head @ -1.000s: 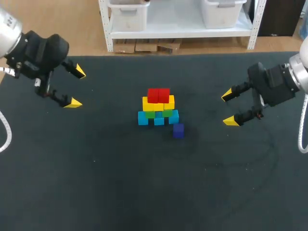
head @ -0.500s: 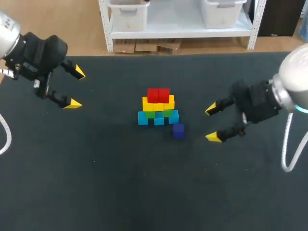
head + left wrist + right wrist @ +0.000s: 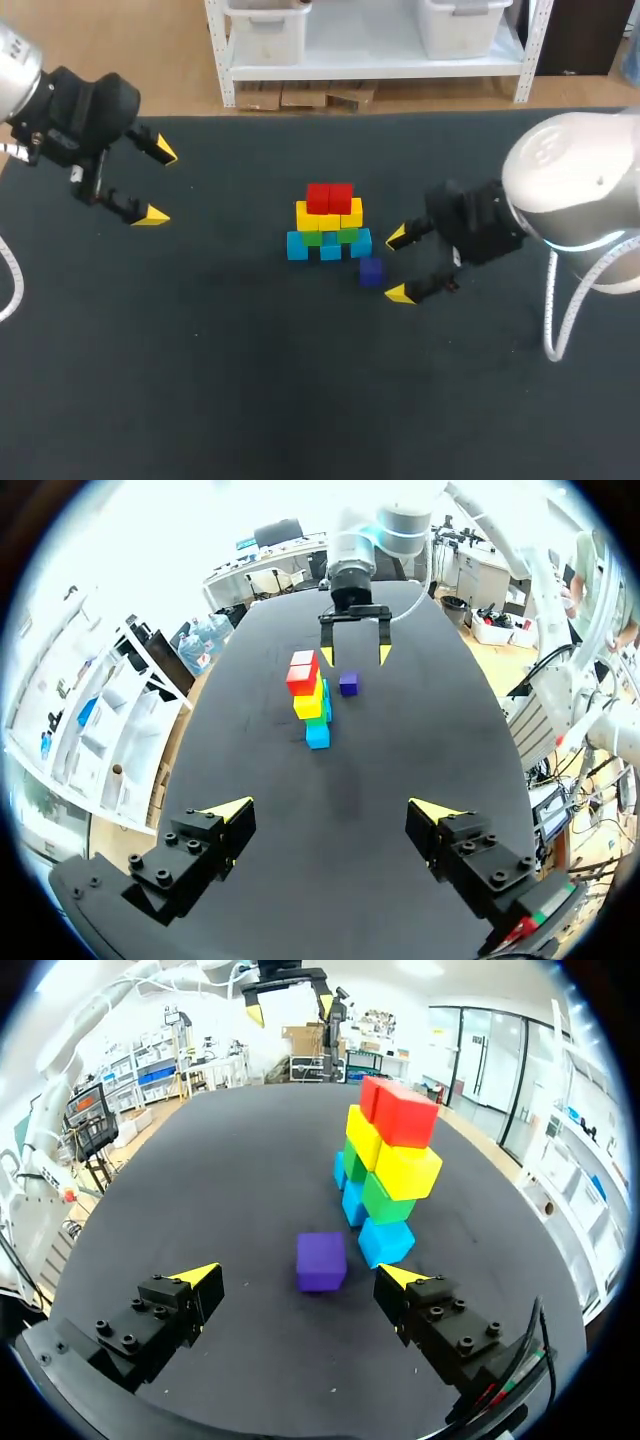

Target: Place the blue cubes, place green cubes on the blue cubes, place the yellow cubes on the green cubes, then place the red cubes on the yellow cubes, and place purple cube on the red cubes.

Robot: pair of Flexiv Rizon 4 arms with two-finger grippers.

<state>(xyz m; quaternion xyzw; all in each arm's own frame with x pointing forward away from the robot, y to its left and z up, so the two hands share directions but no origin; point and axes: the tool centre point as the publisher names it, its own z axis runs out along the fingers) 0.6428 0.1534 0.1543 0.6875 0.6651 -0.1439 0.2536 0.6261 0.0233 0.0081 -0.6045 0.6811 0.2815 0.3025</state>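
Right tool (image 3: pixel 398 265) released, purple cube (image 3: pixel 371 271) just ahead, beside the cube stack (image 3: pixel 328 225); left tool (image 3: pixel 159 183) released, well apart.

Cube stack (image 3: pixel 329 222) standing mid counter (image 3: pixel 200 380); lone cube (image 3: pixel 371 271) sitting beside its base, just ahead of right tool (image 3: pixel 398 265); left tool (image 3: pixel 158 182) hanging well apart.

Left arm (image 3: pixel 60 100) sits at the far left side, wrist angled inward; left hand (image 3: pixel 160 183) gapes wide, nothing between its fingers. Right arm (image 3: pixel 570 190) is stretched in from the right toward the middle. The right hand (image 3: pixel 398 265) points leftward, yellow-tipped fingers spread apart, gripping nothing.
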